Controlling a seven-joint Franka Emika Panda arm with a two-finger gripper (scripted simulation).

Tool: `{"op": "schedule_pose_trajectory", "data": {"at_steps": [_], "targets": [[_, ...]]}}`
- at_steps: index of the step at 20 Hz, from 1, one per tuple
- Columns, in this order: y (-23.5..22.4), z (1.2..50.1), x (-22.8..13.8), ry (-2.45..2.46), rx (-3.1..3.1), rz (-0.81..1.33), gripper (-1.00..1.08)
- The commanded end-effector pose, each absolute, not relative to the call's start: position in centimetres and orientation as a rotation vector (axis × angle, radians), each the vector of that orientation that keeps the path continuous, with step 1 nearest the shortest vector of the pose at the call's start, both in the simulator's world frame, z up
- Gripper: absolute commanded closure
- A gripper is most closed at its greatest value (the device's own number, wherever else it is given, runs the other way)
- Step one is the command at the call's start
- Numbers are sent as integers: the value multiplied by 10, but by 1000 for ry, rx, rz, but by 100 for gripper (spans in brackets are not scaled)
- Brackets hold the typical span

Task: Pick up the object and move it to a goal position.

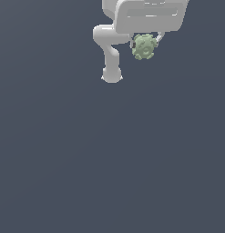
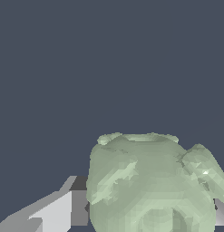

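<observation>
While the white gripper (image 1: 144,44) hangs high in the exterior view, its jaws pinch the object (image 1: 144,47).
The knobbly pale green lump fills the wrist view (image 2: 149,186), a grey finger (image 2: 63,208) pressed against its side.

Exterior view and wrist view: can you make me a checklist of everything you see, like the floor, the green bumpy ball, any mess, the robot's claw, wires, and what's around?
Surface: plain dark grey-blue ground, no marks seen.
Job's things: the green bumpy ball sits between the claw's fingers, near the top of the exterior view. No goal marker seen.
Clutter: nothing seen.
Grippers: the white gripper is shut on the ball; in the wrist view a finger shows on each side of it, against the ball.
Cables: nothing seen.
Surroundings: only the white robot arm behind the claw; nothing else seen.
</observation>
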State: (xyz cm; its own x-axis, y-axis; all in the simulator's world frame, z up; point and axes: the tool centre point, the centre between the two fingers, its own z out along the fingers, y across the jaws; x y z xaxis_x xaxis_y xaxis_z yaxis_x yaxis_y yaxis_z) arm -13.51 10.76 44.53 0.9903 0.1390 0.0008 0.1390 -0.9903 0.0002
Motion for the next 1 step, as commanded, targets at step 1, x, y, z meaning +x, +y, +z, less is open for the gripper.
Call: {"op": "schedule_pose_trajectory", "data": {"at_steps": [1], "targets": [[108, 447, -135, 219, 3134, 0, 108]]}}
